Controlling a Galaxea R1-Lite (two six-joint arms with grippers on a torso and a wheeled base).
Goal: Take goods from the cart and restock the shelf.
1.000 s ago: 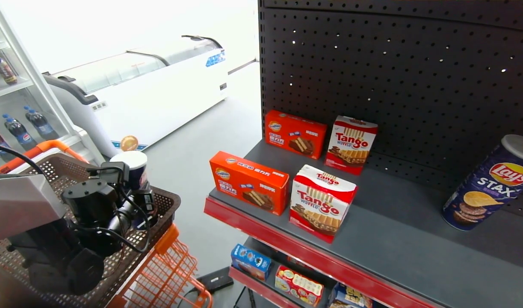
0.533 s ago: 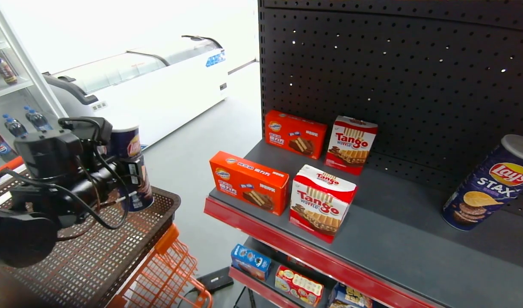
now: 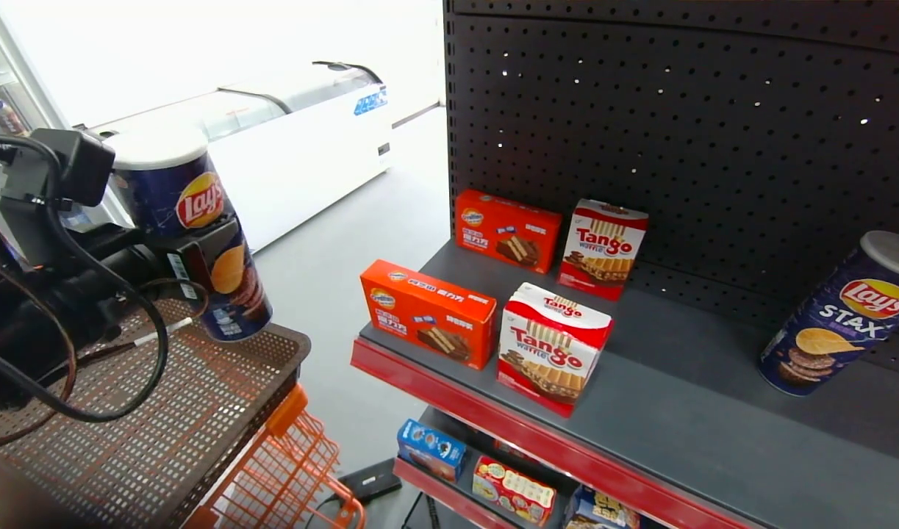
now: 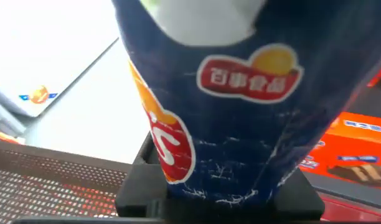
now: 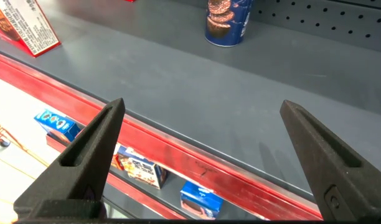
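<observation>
Your left gripper (image 3: 199,253) is clamped on the can (image 3: 177,184), near upright above the cart (image 3: 273,345), and the shelf (image 3: 677,411) lies to its right, where your right gripper (image 5: 203,109) hangs with jaws apart, seemingly nearer.

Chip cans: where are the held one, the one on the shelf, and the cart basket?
held can (image 3: 199,200), head view, on its logo.
shelf can (image 3: 839,323), head view, middle of its side.
cart basket (image 3: 170,419), head view, bare mesh floor.
</observation>
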